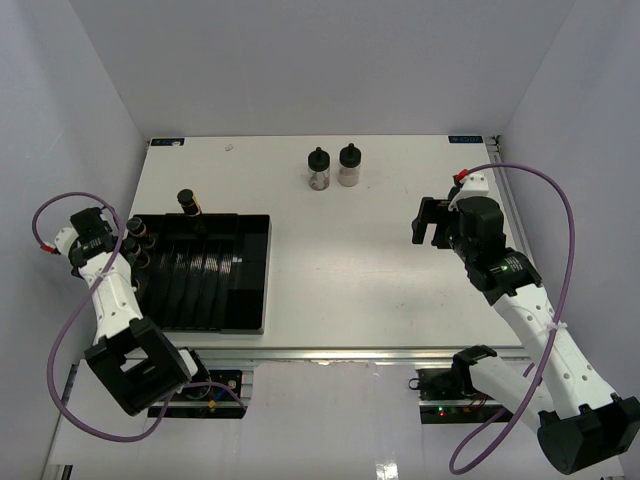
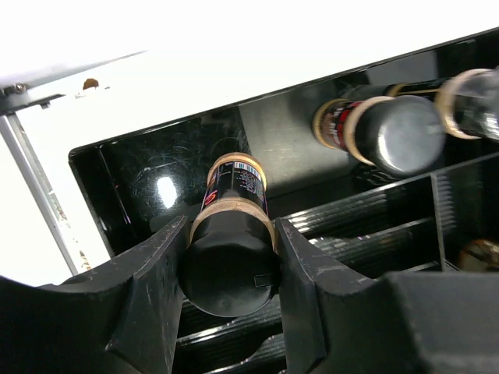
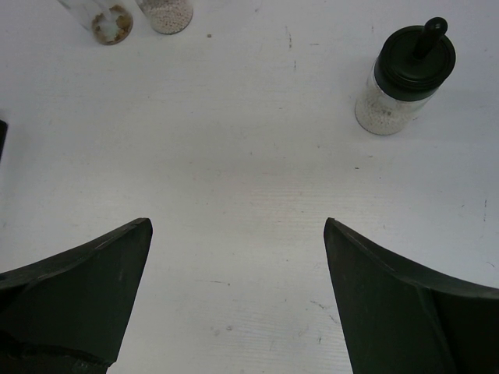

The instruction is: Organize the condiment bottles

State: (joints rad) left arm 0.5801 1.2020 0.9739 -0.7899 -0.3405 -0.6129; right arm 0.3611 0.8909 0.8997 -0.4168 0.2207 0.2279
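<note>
Top view: the black slotted tray sits at the left of your tabletop. A slim bottle stands upright at its far rim. Brown-flecked squat bottle and pale squat bottle stand far centre, with open room around them.

Left wrist: your left claw is pinching a dark labelled bottle over the tray. Another bottle lies beyond.

Right wrist: your right claw is spread above bare tabletop. A capped powder bottle stands ahead right, well apart.
</note>
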